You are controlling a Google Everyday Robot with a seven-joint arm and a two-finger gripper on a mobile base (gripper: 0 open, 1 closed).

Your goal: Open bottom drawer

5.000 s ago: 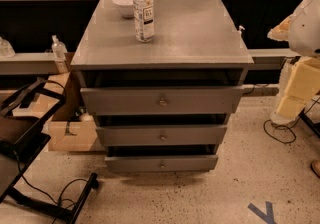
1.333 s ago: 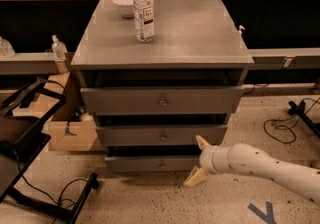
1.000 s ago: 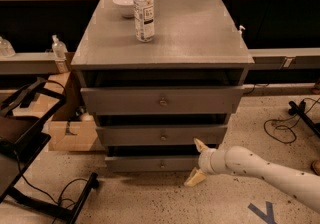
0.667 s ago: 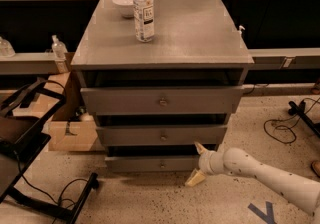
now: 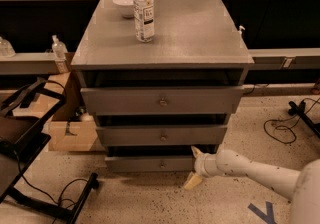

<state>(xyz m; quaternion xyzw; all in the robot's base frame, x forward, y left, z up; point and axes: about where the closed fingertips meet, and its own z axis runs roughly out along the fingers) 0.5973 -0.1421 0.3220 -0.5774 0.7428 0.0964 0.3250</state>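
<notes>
The grey cabinet (image 5: 165, 33) has three drawers. The bottom drawer (image 5: 140, 164) is the lowest, with a flat grey front and a small round knob (image 5: 161, 165) at its centre. It stands out only slightly under the middle drawer (image 5: 130, 135). My gripper (image 5: 194, 167) is low by the floor, at the right end of the bottom drawer front, to the right of the knob. It is open and empty, with one fingertip (image 5: 196, 152) up near the drawer's top edge and the other down by the floor.
A water bottle (image 5: 144, 10) and a white bowl (image 5: 123, 4) stand on the cabinet top. A cardboard box (image 5: 70, 135) and a black frame (image 5: 22, 133) are on the left. Cables (image 5: 282, 128) lie on the speckled floor to the right.
The arm has come down from the right to floor level. Over the last second the gripper crept slightly left and down toward the bottom drawer's right end. The drawers have not moved.
</notes>
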